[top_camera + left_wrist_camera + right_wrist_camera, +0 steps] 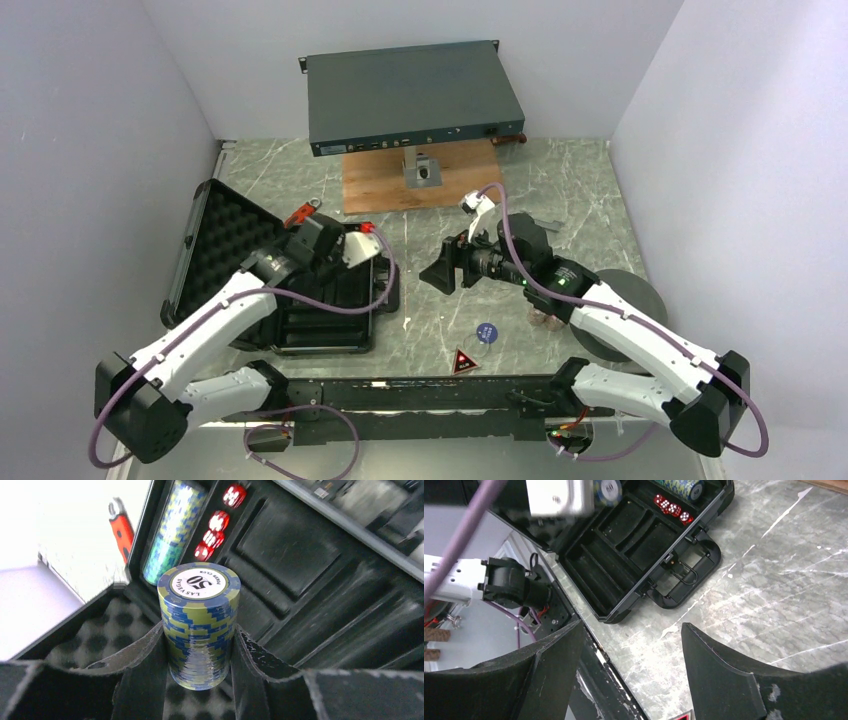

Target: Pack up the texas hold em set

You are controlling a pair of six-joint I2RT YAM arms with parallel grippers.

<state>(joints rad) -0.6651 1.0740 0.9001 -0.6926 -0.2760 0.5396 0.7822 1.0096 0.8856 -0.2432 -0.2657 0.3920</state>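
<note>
Left fingers (142, 672) pinch a short chip stack (199, 620) over the open case (300, 348), whose foam-lined lid (225, 240) lies back. Right gripper (631, 640) stands wide and empty above the table (430, 320) beside the case. Already packed are a row of chips (172, 535) and the red dice (215, 530). Left outside are the blue disc (486, 331), the red triangle marker (465, 362), and possibly more chips, half hidden further right. I judge it about midway, with the lid not yet closed.

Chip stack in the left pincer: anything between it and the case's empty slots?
Nothing visible. The chip stack is over the open case, whose empty slots lie bare; the stored chip row and red dice fill other compartments.
</note>
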